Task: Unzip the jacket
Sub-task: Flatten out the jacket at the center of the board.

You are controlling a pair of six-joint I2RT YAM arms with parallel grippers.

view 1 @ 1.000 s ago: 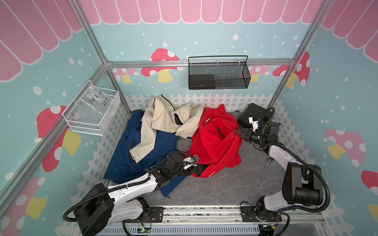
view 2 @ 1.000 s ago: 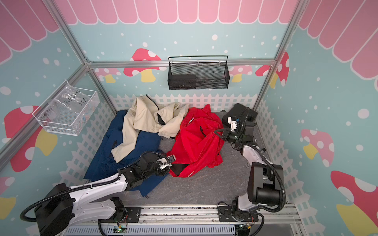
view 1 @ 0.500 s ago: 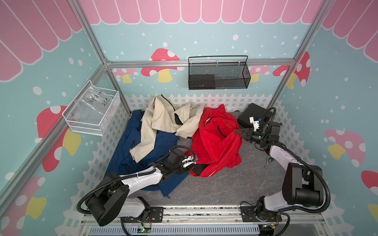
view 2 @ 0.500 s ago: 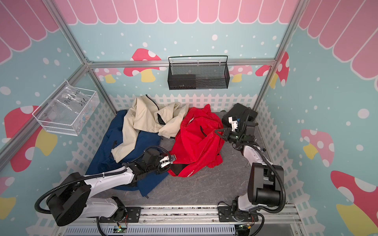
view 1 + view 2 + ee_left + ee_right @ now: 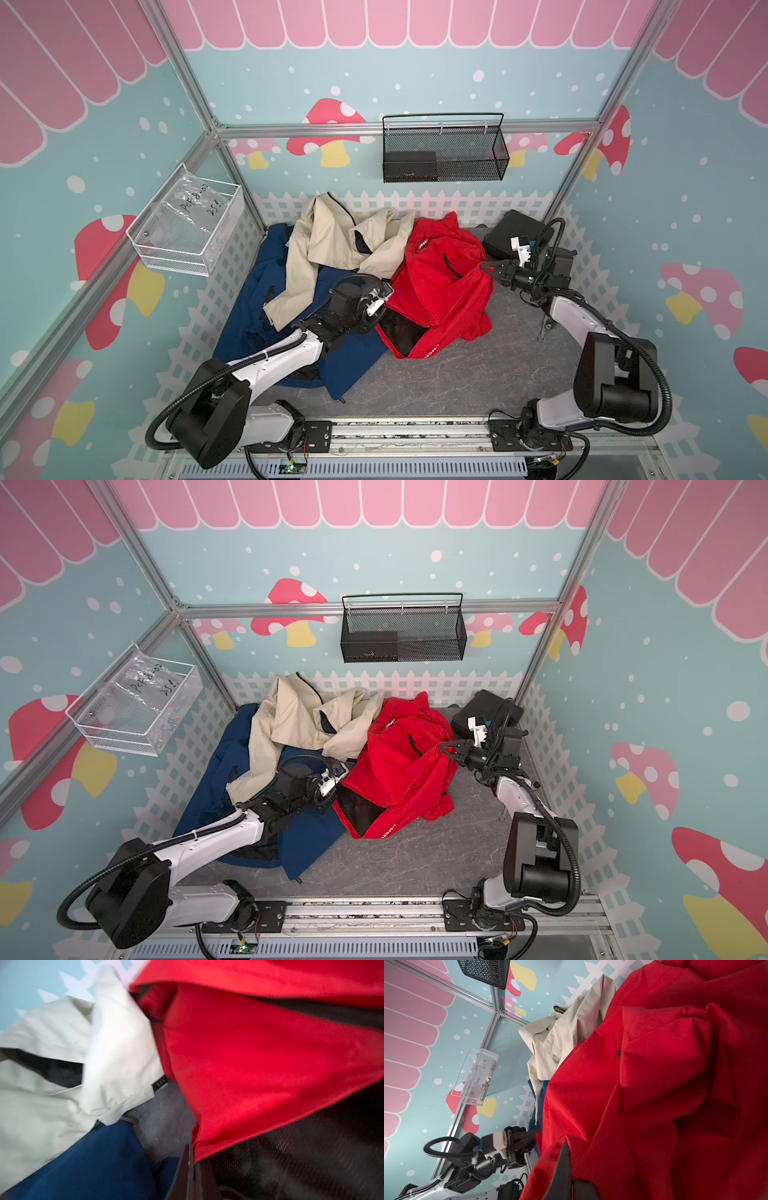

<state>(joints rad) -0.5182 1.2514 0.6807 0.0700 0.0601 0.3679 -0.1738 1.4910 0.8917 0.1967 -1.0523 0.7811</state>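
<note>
Red jacket (image 5: 440,286) (image 5: 399,766) lies crumpled in a heap at the middle of the tabletop (image 5: 478,374), toward the back and right of centre. Front is parted at the near lower corner, black lining (image 5: 399,332) showing inside the gap. White lettering on the hem and near the collar, too small to read.

Left end effector (image 5: 192,1156) (image 5: 383,315) is at the jacket's left lower edge, jaws together and clamped on the red hem; the left wrist view shows the red edge pinched between the dark fingers, lining just beside it.

Right end effector (image 5: 485,266) (image 5: 570,1159) is at the jacket's right side, jaws pinched shut on a peak of red fabric lifted off the heap. Fabric is bunched in folds between the two grips.

Beige jacket (image 5: 332,245) lies to the left of the red one and touches it, draped over a navy jacket (image 5: 257,316) spread flat on the left part of the tabletop. The left arm reaches across the navy one.

Black box (image 5: 515,232) sits in the back right corner, behind the right wrist. Black mesh basket (image 5: 444,153) hangs on the back wall, white wire bin (image 5: 187,232) on the left wall.
</note>
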